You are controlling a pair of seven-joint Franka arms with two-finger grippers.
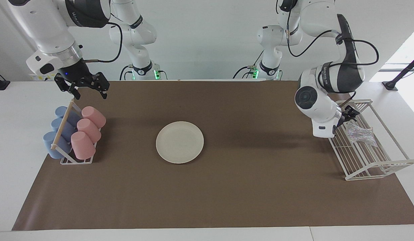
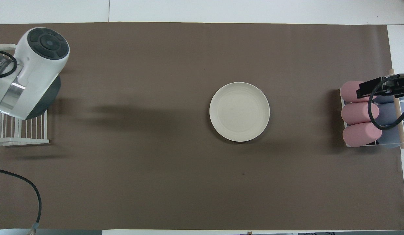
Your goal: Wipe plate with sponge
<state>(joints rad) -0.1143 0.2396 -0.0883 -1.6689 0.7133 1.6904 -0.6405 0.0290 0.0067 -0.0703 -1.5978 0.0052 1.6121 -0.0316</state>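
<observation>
The cream-white plate [image 1: 179, 142] [image 2: 239, 111] lies bare in the middle of the brown mat. The speckled silvery sponge [image 1: 360, 134] rests inside the white wire rack [image 1: 377, 167] at the left arm's end of the table. My left gripper [image 1: 350, 112] hangs open and empty just above the rack's robot-side end, a little apart from the sponge. In the overhead view the left arm's wrist hides that gripper and the sponge. My right gripper [image 1: 89, 93] [image 2: 381, 89] waits open in the air over the cup rack.
A cup rack [image 1: 76, 161] holding pink cups [image 1: 83, 144] and blue cups [image 1: 53, 144] stands at the right arm's end of the table. The brown mat [image 1: 227, 194] covers most of the tabletop around the plate.
</observation>
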